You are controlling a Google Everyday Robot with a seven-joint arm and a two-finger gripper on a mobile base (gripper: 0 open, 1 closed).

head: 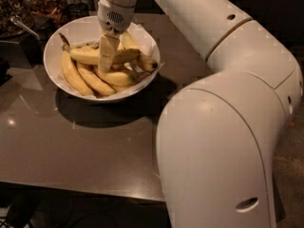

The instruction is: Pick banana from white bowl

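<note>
The white bowl (pixel 78 30) sits at the far left of the dark table (pixel 71 146); inside it, on thin paper lining, lie several yellow bananas (pixel 95 81); the banana (pixel 84 56), long and nearly straight, rests crosswise on top of that heap, stem toward the bowl's left rim; the gripper (pixel 107 61) reaches down into the bowl and overlaps this banana's middle; whether it is closed on the fruit cannot be told.

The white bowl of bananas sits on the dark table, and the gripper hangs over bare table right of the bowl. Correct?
Partly wrong. In the camera view the gripper is down inside the white bowl, at the banana lying across the other bananas, not beside the bowl. The bowl does sit on the dark table.
</note>
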